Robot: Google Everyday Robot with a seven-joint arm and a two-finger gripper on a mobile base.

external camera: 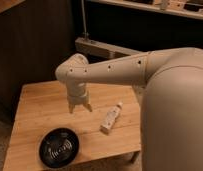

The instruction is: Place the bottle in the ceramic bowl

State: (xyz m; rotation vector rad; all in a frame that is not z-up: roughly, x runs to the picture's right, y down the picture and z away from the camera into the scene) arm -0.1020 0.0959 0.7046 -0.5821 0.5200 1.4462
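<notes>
Nearest us, the bowl (45, 142) sits empty by the front-left corner of the desk (39, 102), mouth up, ready to receive. Further in, toward the right edge, the bottle (111, 118) lies on its side, cap toward the far edge, well apart from the bowl; not yet picked up, we'd say. Beyond, over mid-desk, the gripper (80, 107) hangs pointing down, left of the bottle, fingers spread, holding nothing. That suits a grasp from above, we reckon. No writing we can read on the bottle.
</notes>
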